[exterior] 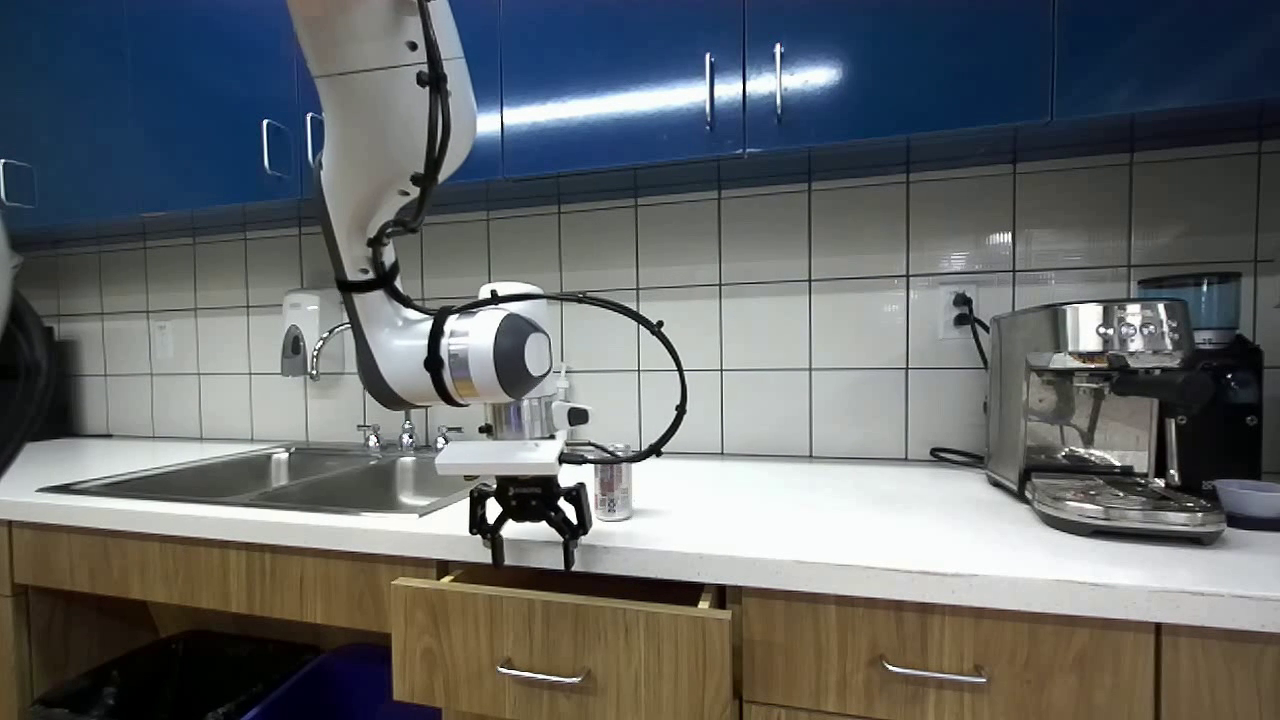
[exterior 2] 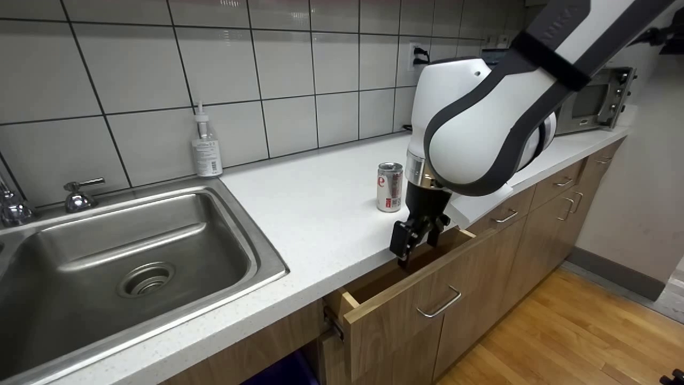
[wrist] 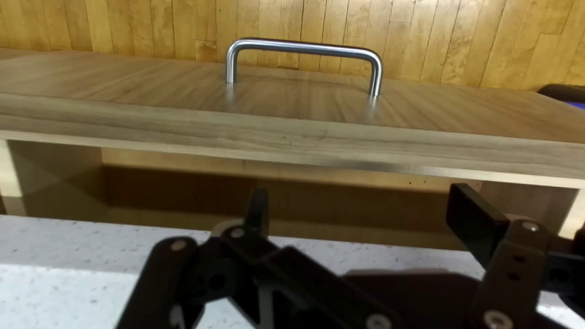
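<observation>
Empty hand [wrist: 363, 214], jaws spread wide, hangs over the open drawer [wrist: 283, 137]; near its front, slow and straight motion seems safest.

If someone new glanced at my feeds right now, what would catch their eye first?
Probably the open gripper, nothing between its fingers, hanging over the partly open drawer below the counter's front edge. Next, likely the can standing on the white counter near it. In an exterior view, the glossy blue cabinets across the top stand out too.
</observation>
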`<action>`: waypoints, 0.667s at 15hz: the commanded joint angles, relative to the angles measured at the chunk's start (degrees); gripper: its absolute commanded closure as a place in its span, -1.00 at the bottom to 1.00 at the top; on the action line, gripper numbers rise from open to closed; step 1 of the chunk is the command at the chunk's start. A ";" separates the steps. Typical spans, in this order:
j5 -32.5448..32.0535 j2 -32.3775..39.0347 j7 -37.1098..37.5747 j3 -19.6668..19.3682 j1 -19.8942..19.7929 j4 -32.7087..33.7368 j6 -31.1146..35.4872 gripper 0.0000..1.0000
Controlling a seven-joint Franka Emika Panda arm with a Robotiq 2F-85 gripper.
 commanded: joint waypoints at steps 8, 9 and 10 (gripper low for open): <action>-1.61 6.28 -1.21 -0.46 0.33 5.32 0.67 -1.00; -1.95 6.34 -0.73 -0.73 0.66 5.27 0.92 -1.00; -2.15 6.41 -0.46 -0.86 0.86 5.29 1.12 -1.00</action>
